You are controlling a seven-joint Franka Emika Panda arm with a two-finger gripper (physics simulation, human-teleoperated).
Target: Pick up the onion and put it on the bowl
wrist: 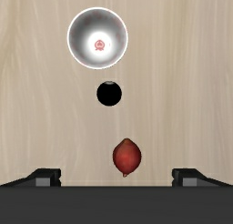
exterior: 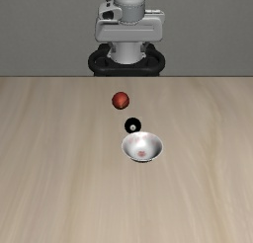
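Note:
A dark red onion (exterior: 121, 99) lies on the wooden table, nearest the robot's base. In the wrist view the onion (wrist: 126, 157) sits just ahead of my gripper (wrist: 116, 177), between the lines of the two fingertips and well below them. The fingers (wrist: 44, 176) stand wide apart with nothing held, so the gripper is open. A shiny metal bowl (exterior: 142, 146) stands farther forward on the table, with a red printed design inside; the bowl (wrist: 97, 35) lies beyond the onion from my hand.
A small black ball (exterior: 132, 125) rests between onion and bowl, touching neither; in the wrist view the ball (wrist: 110, 94) is on the line from onion to bowl. The wooden table (exterior: 49, 168) spreads wide on both sides.

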